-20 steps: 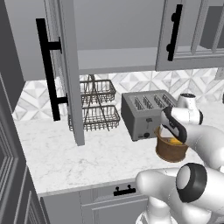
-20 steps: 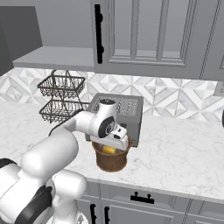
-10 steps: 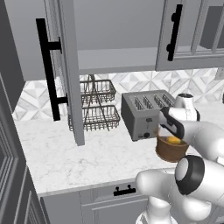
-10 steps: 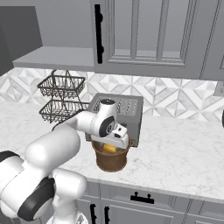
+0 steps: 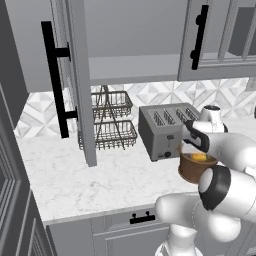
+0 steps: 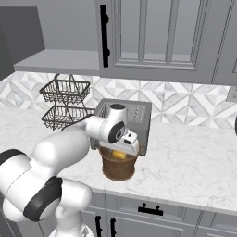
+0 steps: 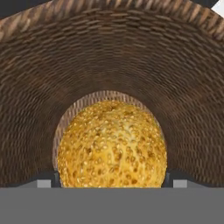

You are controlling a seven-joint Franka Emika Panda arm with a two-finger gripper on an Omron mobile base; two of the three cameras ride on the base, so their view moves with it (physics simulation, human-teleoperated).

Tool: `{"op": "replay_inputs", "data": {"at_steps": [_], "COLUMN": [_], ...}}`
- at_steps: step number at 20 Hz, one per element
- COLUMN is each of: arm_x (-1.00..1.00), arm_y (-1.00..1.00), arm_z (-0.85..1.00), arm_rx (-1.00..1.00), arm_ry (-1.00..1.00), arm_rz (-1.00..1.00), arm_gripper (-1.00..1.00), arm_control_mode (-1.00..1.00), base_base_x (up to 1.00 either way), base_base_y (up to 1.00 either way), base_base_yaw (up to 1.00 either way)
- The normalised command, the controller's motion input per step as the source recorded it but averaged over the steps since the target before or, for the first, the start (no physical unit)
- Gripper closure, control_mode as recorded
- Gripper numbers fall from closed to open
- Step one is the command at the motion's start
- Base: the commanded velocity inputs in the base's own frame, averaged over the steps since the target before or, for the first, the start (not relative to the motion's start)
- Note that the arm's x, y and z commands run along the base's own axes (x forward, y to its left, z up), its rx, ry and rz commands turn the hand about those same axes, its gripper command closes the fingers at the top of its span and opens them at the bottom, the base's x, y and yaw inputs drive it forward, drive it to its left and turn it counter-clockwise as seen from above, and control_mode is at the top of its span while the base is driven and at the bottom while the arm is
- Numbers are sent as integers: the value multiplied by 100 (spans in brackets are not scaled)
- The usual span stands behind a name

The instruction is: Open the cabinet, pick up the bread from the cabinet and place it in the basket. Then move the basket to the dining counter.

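Note:
The round brown woven basket (image 5: pixel 192 172) (image 6: pixel 118 170) stands on the marbled counter in front of the toaster. My gripper (image 5: pixel 199 150) (image 6: pixel 125 147) (image 7: pixel 112 183) reaches down into its mouth. Its jaws stand wide and are shut on the golden bread (image 5: pixel 200 157) (image 6: pixel 119 155) (image 7: pixel 113 144). The bread sits near rim height and fills the gap between the two fingertips, with the basket's woven wall (image 7: pixel 109 52) all around it. The cabinet (image 5: pixel 135 65) stands open, its door (image 5: pixel 75 75) swung out at the left. The dining counter is out of view.
A silver toaster (image 5: pixel 162 130) (image 6: pixel 134 113) stands right behind the basket. A black two-tier wire rack (image 5: pixel 107 122) (image 6: pixel 65 104) is to its left, under the open cabinet. Closed cabinet doors (image 6: pixel 152 32) hang above. Grey drawer fronts (image 5: pixel 142 218) run under the counter's front edge.

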Motion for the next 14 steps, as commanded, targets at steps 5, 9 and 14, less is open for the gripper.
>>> {"op": "replay_inputs", "data": {"at_steps": [5,9,14], "arm_x": [-1,-24,-28], "arm_y": [0,0,0], "arm_z": [-3,4,19], "arm_rx": [0,0,0], "arm_ry": [-3,-5,-6], "arm_rz": [0,0,-1], "arm_gripper": [-100,-100,-100], "arm_control_mode": [-100,-100,-100], "base_base_x": [0,0,0], "base_base_y": [0,0,0], "base_base_yaw": [0,0,0]}}
